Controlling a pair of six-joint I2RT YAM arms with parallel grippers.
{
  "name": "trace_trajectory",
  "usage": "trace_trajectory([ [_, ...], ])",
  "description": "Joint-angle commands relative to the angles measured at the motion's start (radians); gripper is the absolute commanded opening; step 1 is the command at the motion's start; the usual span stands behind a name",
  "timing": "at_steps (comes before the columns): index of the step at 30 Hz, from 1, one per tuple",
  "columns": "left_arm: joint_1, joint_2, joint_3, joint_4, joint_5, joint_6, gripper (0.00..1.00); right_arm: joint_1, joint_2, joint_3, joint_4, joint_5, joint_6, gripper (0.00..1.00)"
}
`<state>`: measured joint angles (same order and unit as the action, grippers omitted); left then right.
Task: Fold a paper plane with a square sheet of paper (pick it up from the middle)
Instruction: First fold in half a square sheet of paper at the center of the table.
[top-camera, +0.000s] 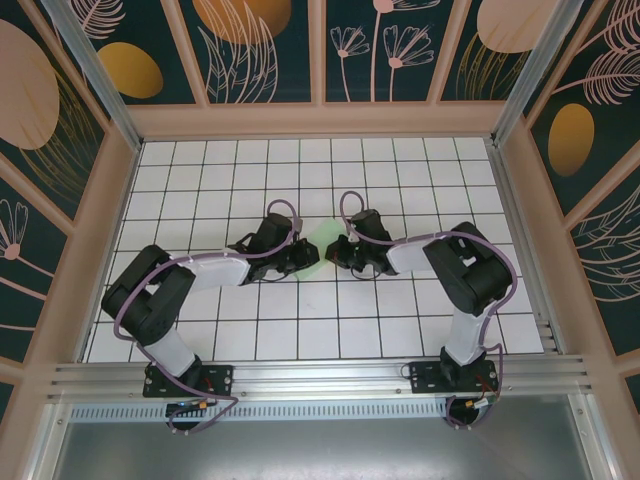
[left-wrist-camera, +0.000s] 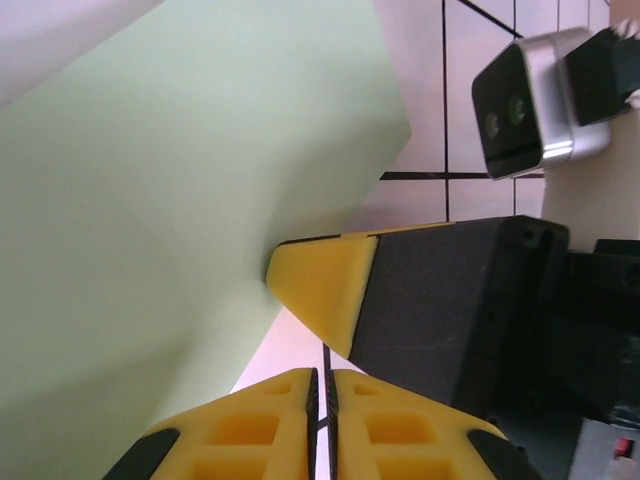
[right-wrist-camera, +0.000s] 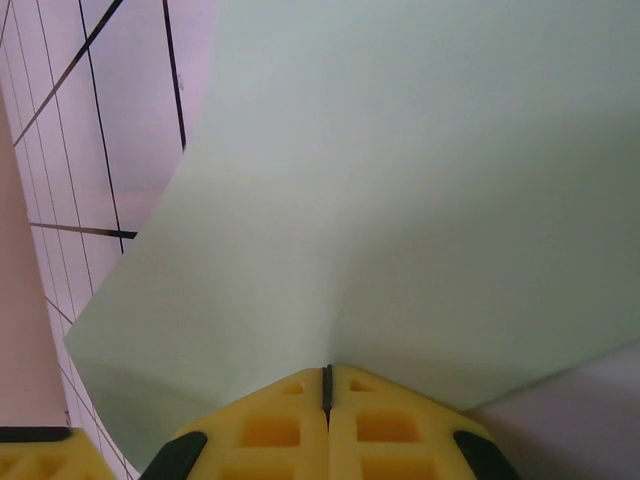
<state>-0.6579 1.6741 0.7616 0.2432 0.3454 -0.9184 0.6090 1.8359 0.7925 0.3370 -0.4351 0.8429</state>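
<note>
The square sheet of paper (top-camera: 318, 246), pale mint green, sits between my two grippers at the middle of the tiled table. My right gripper (right-wrist-camera: 326, 380) is shut on it, and a soft crease rises from the closed jaws across the bowed sheet (right-wrist-camera: 400, 200). The paper is a broad curved surface, not a dart. In the left wrist view the sheet (left-wrist-camera: 180, 200) spreads to the left, its edge running down behind my left gripper (left-wrist-camera: 322, 395). Those jaws stand together with only a hairline slit, through which the table shows. One yellow finger of the right gripper (left-wrist-camera: 325, 290) is just in front of them.
The white grid-tiled table (top-camera: 300, 330) is walled by a pink frame (top-camera: 320, 122) at the back and sides. An aluminium rail (top-camera: 320, 375) runs along the near edge by the arm bases. The right wrist camera (left-wrist-camera: 525, 100) is close to my left gripper.
</note>
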Motion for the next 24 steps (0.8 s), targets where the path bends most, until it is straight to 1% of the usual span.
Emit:
trace_trajectory([
  [1,-0.008,0.034,0.021,0.019,0.033,0.009,0.15,0.011,0.017,0.029,-0.035,0.019,-0.015,0.00],
  [9,-0.014,0.091,0.033,0.018,0.054,0.016,0.14,0.018,0.003,0.033,-0.044,0.012,-0.025,0.00],
  [24,-0.014,0.115,0.038,-0.062,-0.026,0.030,0.11,0.025,-0.014,0.025,-0.072,0.017,-0.049,0.00],
])
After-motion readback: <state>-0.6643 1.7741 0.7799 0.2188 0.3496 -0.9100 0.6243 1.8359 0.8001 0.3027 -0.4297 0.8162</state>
